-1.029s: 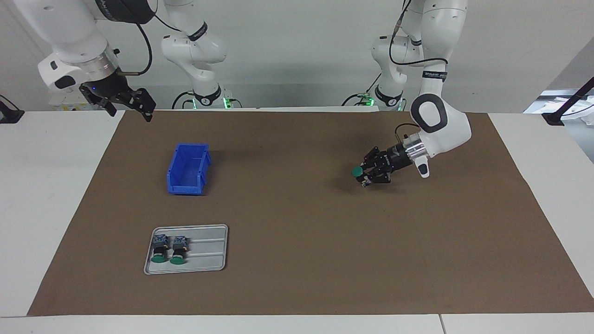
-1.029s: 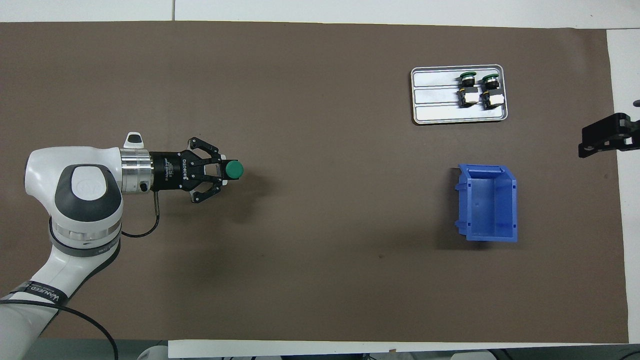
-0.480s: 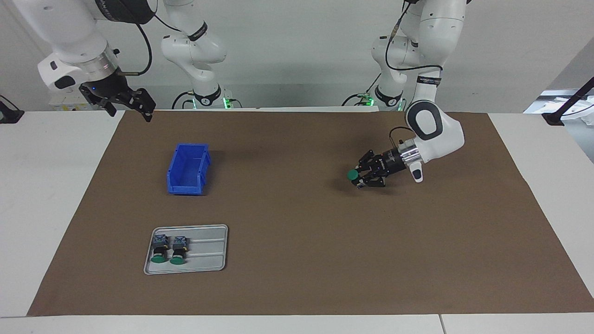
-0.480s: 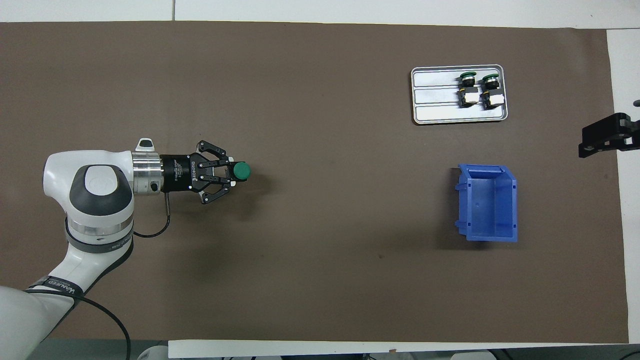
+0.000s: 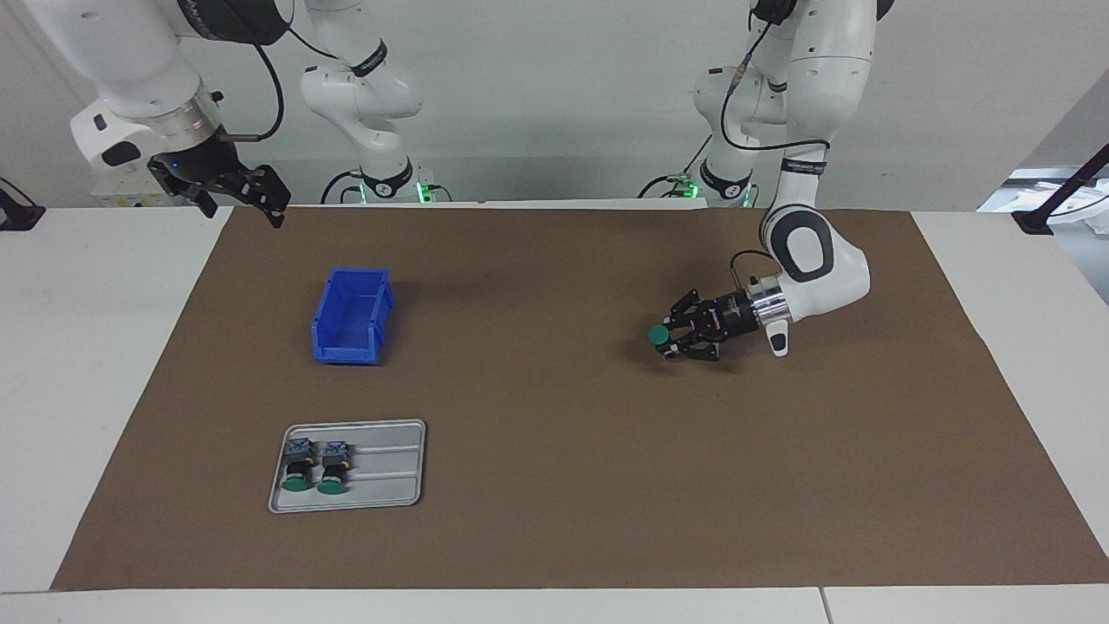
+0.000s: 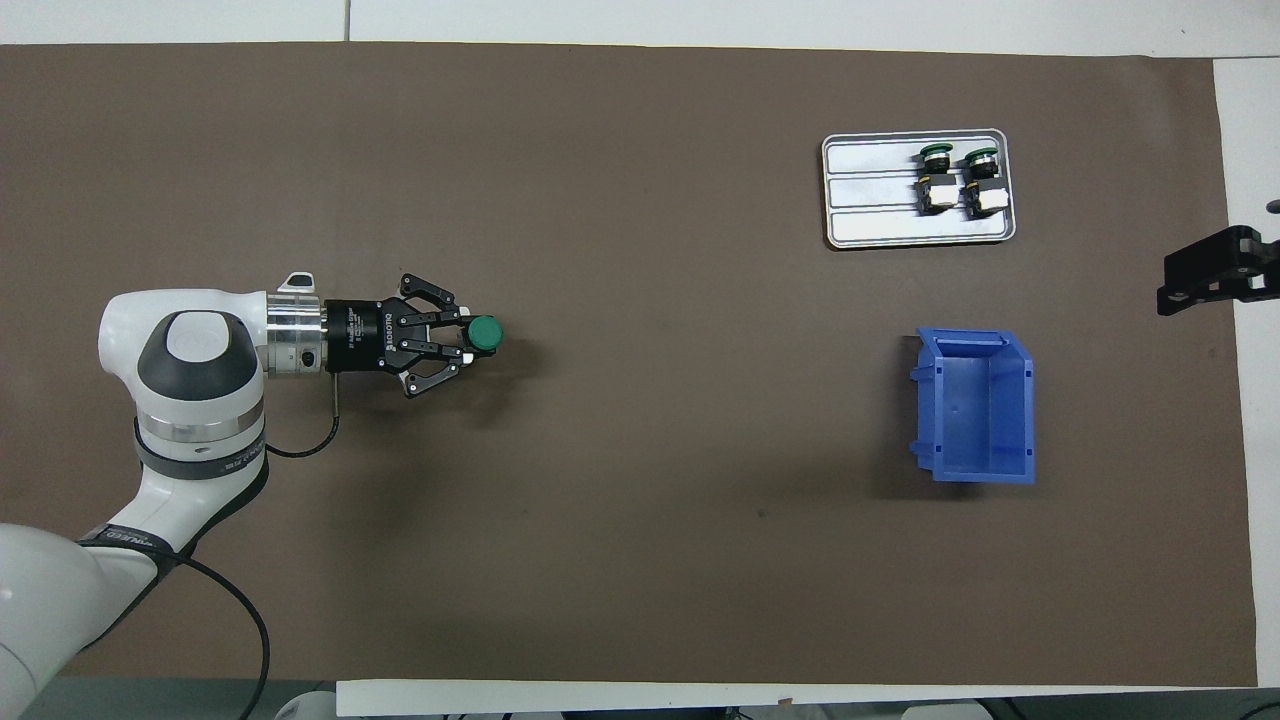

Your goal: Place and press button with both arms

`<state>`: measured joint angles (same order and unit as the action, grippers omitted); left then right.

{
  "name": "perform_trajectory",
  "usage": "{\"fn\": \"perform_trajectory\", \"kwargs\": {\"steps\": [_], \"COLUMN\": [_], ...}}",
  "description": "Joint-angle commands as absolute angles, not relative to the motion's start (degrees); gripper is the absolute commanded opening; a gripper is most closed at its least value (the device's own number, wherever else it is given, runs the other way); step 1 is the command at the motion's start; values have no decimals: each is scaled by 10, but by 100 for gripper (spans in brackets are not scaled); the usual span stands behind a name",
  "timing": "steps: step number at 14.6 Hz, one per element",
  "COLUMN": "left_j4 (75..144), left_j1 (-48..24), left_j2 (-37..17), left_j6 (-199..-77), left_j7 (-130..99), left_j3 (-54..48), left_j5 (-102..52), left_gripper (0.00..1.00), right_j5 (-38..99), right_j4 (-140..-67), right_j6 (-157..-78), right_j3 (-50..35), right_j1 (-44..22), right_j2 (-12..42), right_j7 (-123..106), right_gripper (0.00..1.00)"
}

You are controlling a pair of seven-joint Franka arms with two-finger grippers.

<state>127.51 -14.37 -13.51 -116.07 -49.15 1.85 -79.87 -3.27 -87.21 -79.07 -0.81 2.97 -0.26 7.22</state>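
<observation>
- I'm bringing my left gripper [image 5: 665, 342] lower over the brown mat [image 5: 554, 485], closer to its surface than a second ago.
- The button [image 5: 658, 334] in my grip is sliding a little toward the right arm's end.
- My left arm's wrist [image 6: 190, 350] is tucking in above the mat.
</observation>
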Motion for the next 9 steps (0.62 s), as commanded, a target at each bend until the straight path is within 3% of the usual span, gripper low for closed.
{"fn": "perform_trajectory", "kwargs": {"steps": [1,9], "left_j4": [1282,1324], "left_j1": [-123,-113], "left_j2": [-138,-135], "left_j6": [-1135,-1127], "left_j7": [-443,-367], "left_j3": [17,17], "left_j5": [-822,-889], "left_gripper": [19,17], "right_j5": [-25,-25], "right_j4": [-885,-885], "right_j6": [-791,-791], "right_j3": [-7,-7], "right_j1": [33,33], "right_j2": [-13,-13], "right_j7": [58,58], "right_gripper": [99,99]}}
